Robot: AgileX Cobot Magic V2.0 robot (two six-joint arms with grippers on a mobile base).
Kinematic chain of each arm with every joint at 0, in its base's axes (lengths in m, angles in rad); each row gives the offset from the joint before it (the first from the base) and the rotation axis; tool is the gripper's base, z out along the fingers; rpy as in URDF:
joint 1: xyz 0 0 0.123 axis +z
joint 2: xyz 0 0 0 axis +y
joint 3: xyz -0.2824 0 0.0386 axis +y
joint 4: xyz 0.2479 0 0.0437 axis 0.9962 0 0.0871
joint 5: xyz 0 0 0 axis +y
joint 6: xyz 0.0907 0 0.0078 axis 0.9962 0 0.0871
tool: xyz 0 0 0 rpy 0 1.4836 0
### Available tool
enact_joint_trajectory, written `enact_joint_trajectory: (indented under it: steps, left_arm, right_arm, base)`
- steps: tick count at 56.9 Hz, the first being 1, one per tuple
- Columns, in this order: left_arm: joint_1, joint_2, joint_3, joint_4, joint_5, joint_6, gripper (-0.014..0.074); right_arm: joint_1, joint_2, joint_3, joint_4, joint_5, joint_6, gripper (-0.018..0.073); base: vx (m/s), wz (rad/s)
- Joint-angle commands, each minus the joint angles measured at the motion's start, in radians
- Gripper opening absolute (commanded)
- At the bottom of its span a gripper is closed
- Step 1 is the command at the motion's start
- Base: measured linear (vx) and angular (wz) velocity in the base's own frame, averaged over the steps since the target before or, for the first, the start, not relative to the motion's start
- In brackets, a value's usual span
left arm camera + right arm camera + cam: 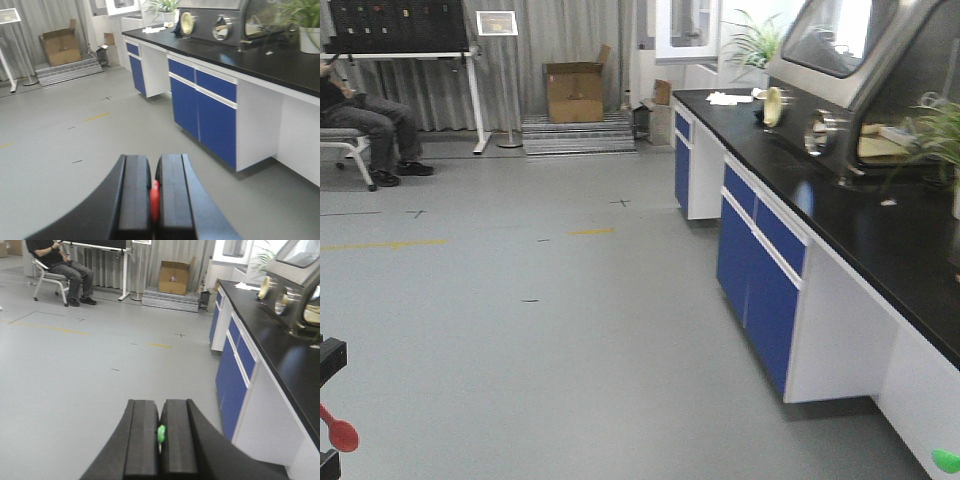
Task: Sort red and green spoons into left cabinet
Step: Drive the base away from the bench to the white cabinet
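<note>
One red spoon between left jaws, green spoon between right jaws.

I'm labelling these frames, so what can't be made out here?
Red spoon: left wrist view, mostly hidden inside the left gripper.
Green spoon: right wrist view, mostly hidden inside the right gripper; front view's right edge cuts it.
Left cabinet: in no view.

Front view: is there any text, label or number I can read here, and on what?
No text can be read in any view.
On the framed sign: print too blurred.
On the dark panel: labels too small.
On the cardboard box: no legible markings.
</note>
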Motion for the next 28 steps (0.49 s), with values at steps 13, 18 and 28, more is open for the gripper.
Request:
enact_joint_trajectory:
  steps: [13, 18, 28]
  left_arm:
    - [-0.007, -0.006, -0.03, -0.013, -0.058, -0.004, -0.0005]
    - [-0.007, -0.006, -0.03, -0.013, -0.058, -0.004, -0.0005]
    - [-0.007, -0.006, -0.03, -0.013, -0.059, -0.004, -0.0005]
  right_arm:
    - [-0.002, 0.003, -0.032, 0.005, -0.085, -0.002, -0.0003]
    - [-0.002, 0.003, -0.032, 0.005, -0.085, -0.002, -0.0003]
    - [-0.002, 0.003, -0.032, 0.005, -0.085, -0.002, -0.0003]
  base:
    - [0.42, 0.27]
    - [0.47, 0.29]
    - [0.5, 0.28]
